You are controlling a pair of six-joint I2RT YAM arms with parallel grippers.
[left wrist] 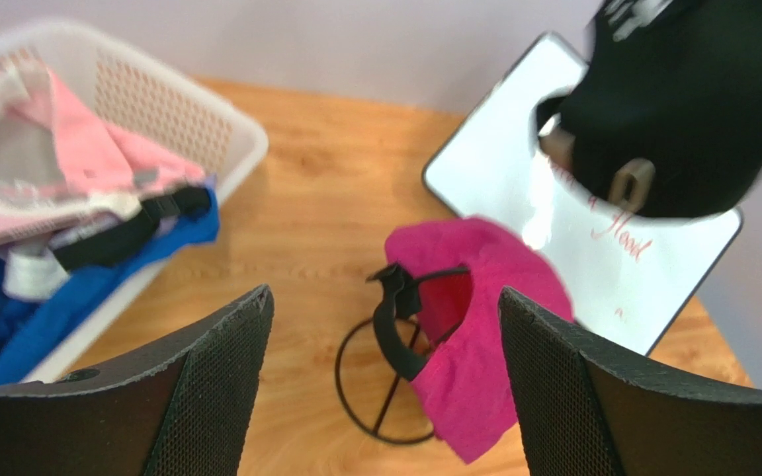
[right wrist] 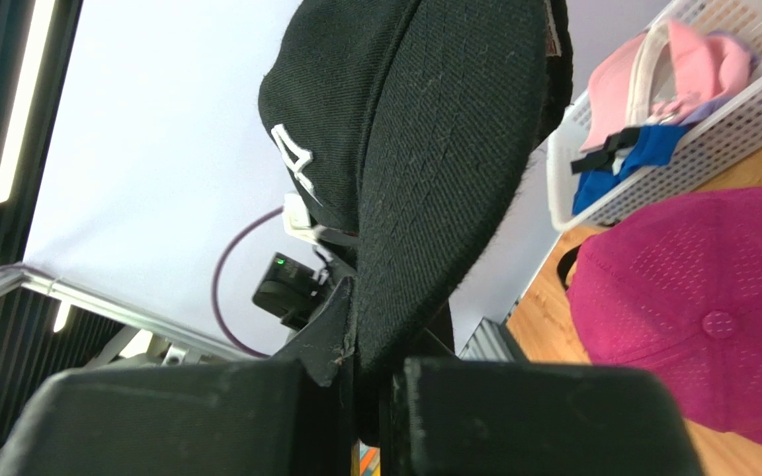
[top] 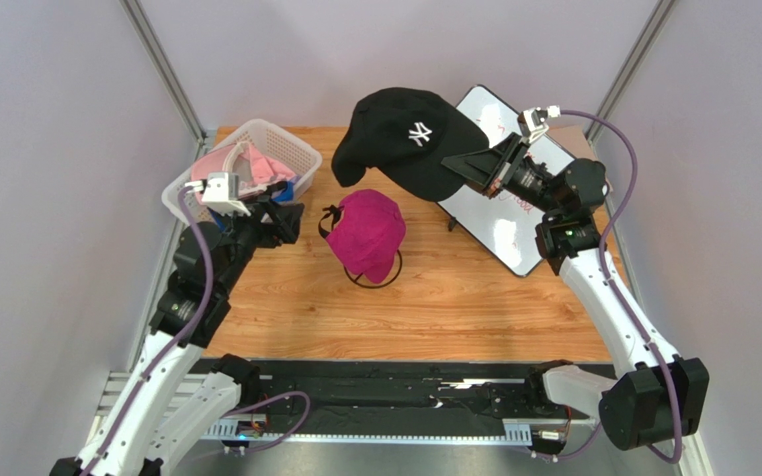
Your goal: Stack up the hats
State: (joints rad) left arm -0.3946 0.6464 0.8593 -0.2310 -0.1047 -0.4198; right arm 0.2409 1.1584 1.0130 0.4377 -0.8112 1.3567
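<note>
A magenta cap point(top: 370, 234) sits on a black wire stand point(top: 380, 278) at mid-table; it also shows in the left wrist view point(left wrist: 484, 327) and the right wrist view point(right wrist: 713, 297). My right gripper point(top: 474, 167) is shut on the brim of the black NY cap point(top: 405, 139) and holds it in the air behind and above the magenta cap; the brim shows pinched in the right wrist view point(right wrist: 435, 178). My left gripper point(top: 286, 220) is open and empty beside the white basket point(top: 291, 149). Pink point(top: 241, 164) and blue point(left wrist: 17, 307) caps lie in the basket. The lavender cap is hidden.
A whiteboard point(top: 509, 213) leans at the right rear, behind the right gripper. The basket stands at the left rear corner against the frame post. Grey walls close in both sides.
</note>
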